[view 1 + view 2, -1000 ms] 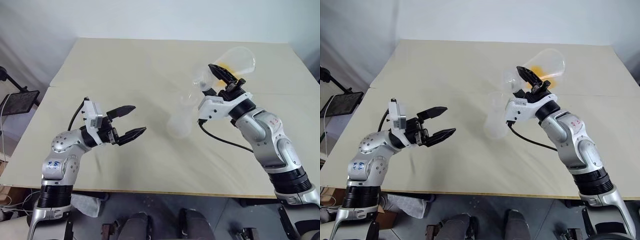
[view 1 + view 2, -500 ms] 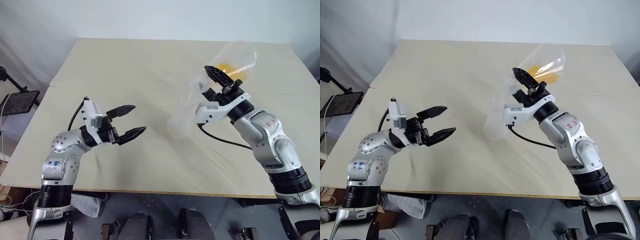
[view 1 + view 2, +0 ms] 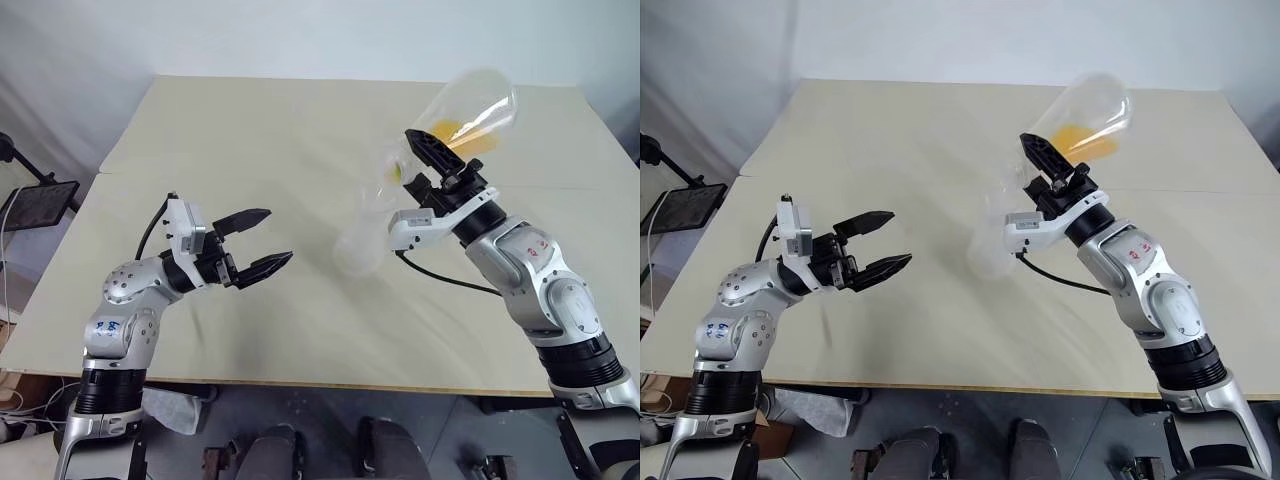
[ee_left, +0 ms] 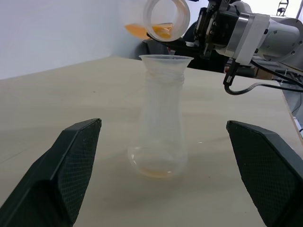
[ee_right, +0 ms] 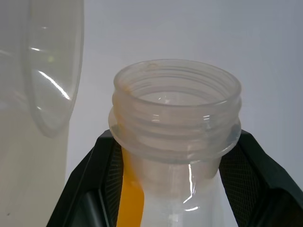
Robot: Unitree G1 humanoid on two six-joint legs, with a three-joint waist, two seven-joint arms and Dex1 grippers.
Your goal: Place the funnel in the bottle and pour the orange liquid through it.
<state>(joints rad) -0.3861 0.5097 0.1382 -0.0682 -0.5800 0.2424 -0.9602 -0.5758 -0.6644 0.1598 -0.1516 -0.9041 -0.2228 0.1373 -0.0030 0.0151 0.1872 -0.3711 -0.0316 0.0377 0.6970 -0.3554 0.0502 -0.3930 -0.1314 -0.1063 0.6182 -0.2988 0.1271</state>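
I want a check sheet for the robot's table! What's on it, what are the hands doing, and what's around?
Surface: tan table, two boards joined.
Job's things: funnel seated in the bottle standing on the table; flask tipped above it, orange liquid inside running toward its mouth; a little orange at the bottle's bottom.
Clutter: nothing seen.
Grippers: left gripper open and empty, beside the bottle; right gripper shut on the flask's neck.
Cables: black cable under the right wrist; another at the left wrist.
Surroundings: pale wall behind; black stand at the table's left.
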